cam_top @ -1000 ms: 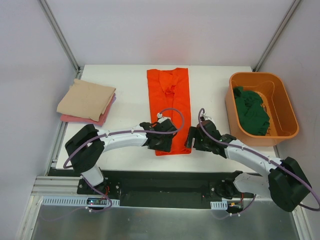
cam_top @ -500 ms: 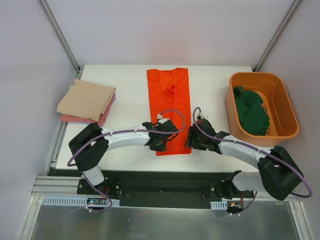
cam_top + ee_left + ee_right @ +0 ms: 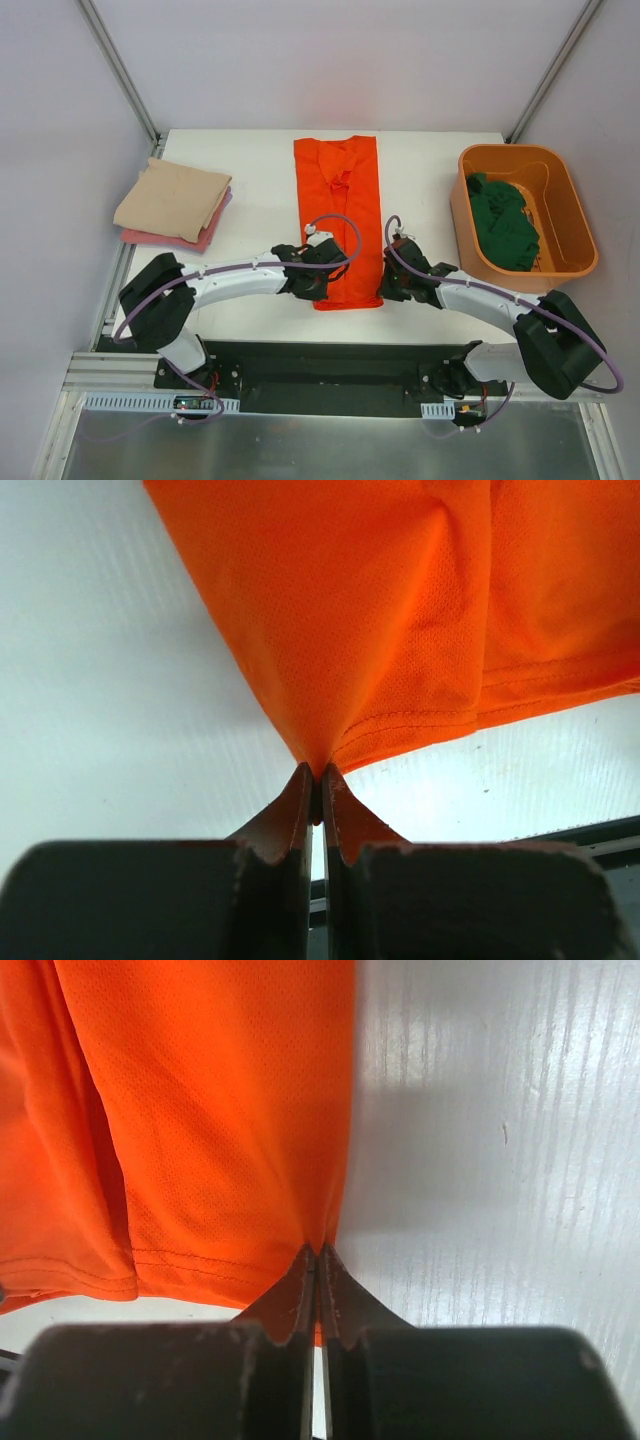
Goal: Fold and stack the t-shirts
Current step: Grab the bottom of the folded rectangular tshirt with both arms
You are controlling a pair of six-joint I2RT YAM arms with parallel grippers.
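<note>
Top external view: the orange t-shirt point(image 3: 338, 200) lies flat on the white surface point(image 3: 260, 190), folded into a long narrow strip running from the far side toward the arms. The left end effector point(image 3: 314, 284) sits at the near left corner of the strip's hem and the right end effector point(image 3: 386, 290) at the near right corner; from this view it cannot be told how their jaws stand. On the far left of the surface a folded beige t-shirt point(image 3: 172, 198) rests on top of a pink t-shirt point(image 3: 208, 238), whose edge shows beneath it. On the right, a dark green t-shirt point(image 3: 503, 225) lies crumpled inside the orange bin point(image 3: 508, 150). Left wrist view: the left fingers point(image 3: 288, 815) are pressed together on a corner of the orange cloth, which rises from the pinch in a taut cone; the stitched hem runs off to the right just above the surface. Right wrist view: the right fingers point(image 3: 288, 1300) are likewise clamped on the strip's edge beside the hem, with bare surface to the right.
</note>
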